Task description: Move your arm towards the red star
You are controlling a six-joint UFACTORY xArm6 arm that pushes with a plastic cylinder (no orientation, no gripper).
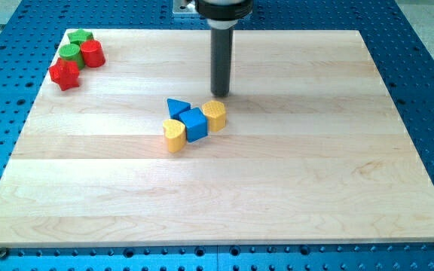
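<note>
My rod stands straight up, and my tip (220,95) sits just behind the yellow block (215,115), far right of the red star (65,74). It has no jaws and holds nothing.

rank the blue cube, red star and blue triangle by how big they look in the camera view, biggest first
1. red star and blue cube: look about alike, too close to rank
2. blue triangle: smallest, though the cube partly hides it

My tip stands just behind the yellow block.

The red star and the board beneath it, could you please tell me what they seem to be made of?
Red star: probably moulded plastic or painted wood, since its colour is uniform and opaque with a slight sheen. Board: pale wood, showing plank seams and grain, matte finish.
</note>
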